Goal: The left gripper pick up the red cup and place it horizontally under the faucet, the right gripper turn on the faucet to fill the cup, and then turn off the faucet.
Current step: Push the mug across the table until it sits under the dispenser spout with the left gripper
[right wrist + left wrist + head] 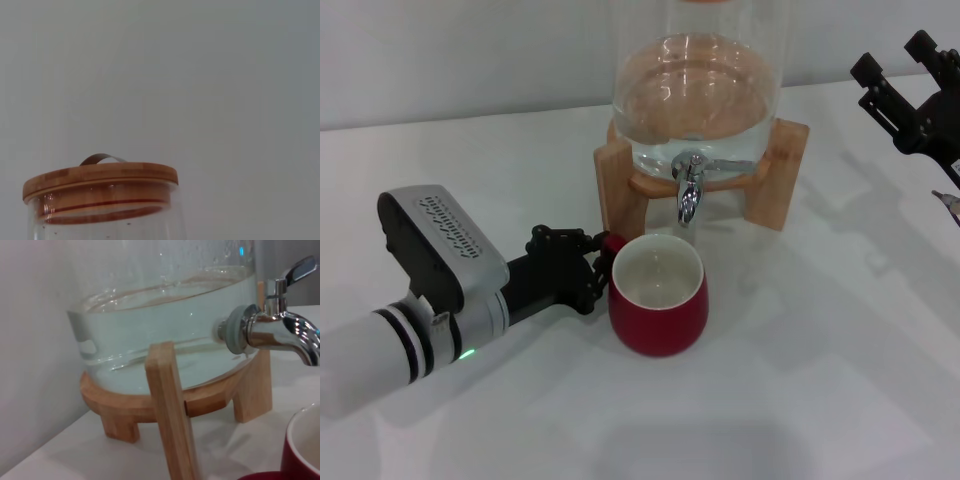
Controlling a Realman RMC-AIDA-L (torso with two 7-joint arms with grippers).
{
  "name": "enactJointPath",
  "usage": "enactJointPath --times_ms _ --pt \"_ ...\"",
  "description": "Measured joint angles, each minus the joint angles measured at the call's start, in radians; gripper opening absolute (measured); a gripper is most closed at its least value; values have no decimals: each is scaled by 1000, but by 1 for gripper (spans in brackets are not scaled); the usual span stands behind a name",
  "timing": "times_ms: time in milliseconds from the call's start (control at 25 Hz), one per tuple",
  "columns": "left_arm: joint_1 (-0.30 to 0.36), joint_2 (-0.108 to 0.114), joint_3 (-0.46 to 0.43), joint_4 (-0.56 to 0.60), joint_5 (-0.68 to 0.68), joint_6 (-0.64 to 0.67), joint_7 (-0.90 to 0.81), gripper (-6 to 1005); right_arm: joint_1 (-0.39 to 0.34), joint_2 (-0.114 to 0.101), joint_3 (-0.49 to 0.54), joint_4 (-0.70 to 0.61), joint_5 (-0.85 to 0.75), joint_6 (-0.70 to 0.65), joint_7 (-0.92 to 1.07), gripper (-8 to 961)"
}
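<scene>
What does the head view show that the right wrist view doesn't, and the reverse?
Only the head view shows the table, the red cup standing upright just below the faucet, the left gripper at the cup's handle, the wooden stand, and the right gripper raised at the far right, clear of the faucet. Only the right wrist view shows the wooden lid with its metal handle. Both show the glass dispenser, the head view its water-filled lower part, the wrist view its top.
</scene>
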Motion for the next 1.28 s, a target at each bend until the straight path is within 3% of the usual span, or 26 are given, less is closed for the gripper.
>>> enactJointPath --times_ms 1280 --pt "23 3 2 -46 -3 40 1 185 -10 -2 0 -2 0 -2 0 828"
